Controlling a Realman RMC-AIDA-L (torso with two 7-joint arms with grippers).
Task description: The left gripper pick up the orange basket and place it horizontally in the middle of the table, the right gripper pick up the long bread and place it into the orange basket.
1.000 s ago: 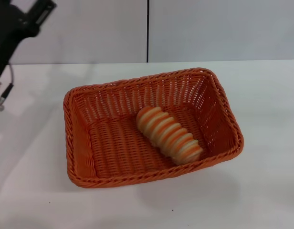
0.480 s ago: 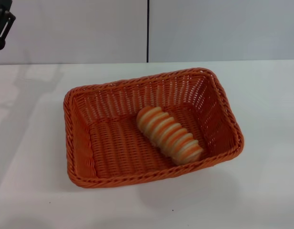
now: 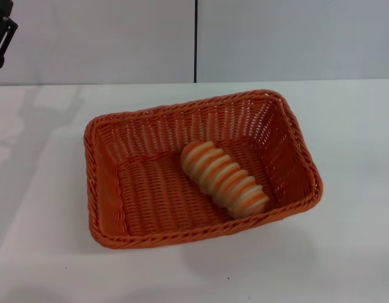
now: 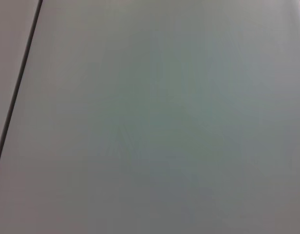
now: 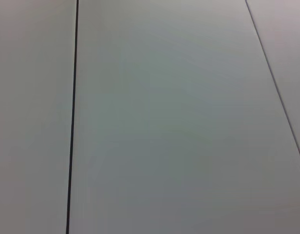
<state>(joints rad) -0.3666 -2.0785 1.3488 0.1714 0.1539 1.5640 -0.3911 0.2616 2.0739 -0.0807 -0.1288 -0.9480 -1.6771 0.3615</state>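
Orange basket (image 3: 201, 167) is set mid-table (image 3: 346, 252), bread (image 3: 224, 178) inside; left claw (image 3: 1, 31), state untellable, should be parked clear beyond the far-left corner.

Small black piece of the left gripper (image 3: 1, 35) well apart from the orange basket (image 3: 103, 189), matte dark casing, angular blocky outline, a pale slot-like marking on its face, hard straight edges, fingers not visible, no other robot part in sight
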